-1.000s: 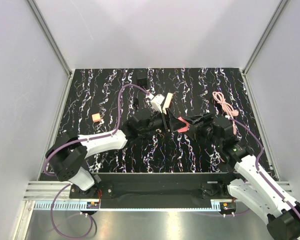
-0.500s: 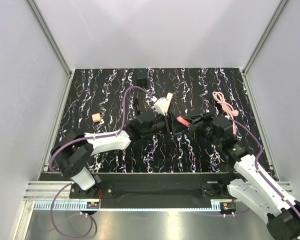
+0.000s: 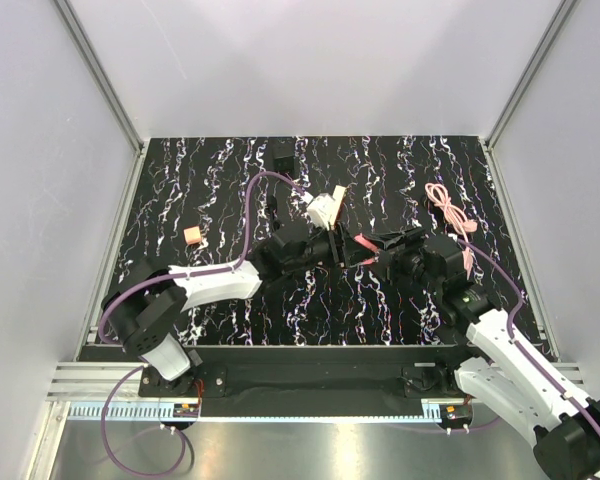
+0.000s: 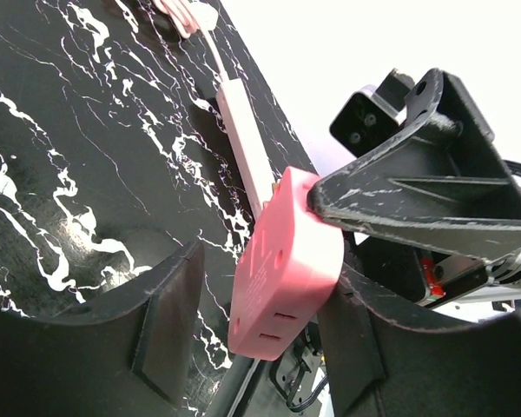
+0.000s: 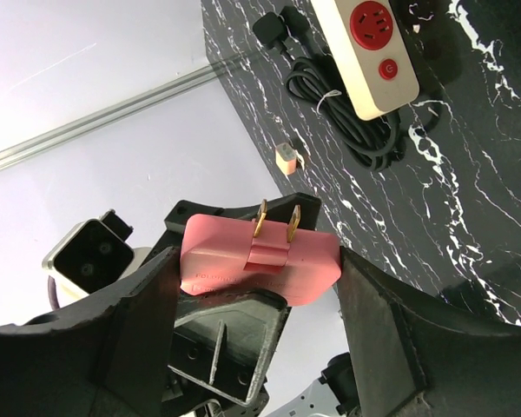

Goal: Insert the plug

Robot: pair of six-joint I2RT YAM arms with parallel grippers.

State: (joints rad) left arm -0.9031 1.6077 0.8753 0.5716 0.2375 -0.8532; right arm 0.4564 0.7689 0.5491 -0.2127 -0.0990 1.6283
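**A:** Where is the pink plug (image 5: 260, 261) sitting?

**B:** It is hanging clear of the table (image 3: 200, 180), around the middle, on the near side of the cream power strip (image 5: 365, 52). Its 2 gold prongs (image 5: 276, 221) are showing bare.

**A:** Who is gripping it?

**B:** The right gripper (image 3: 375, 245) is pinching it, 1 finger at each end. The left gripper (image 4: 260, 330) is standing spread around it. 1 of its fingers (image 4: 356, 343) seems to be touching the plug, and the other is standing off with a gap.

**A:** And the lead?

**B:** The plug has none; the pink cable (image 4: 243, 130) on the table belongs to a separate strip.
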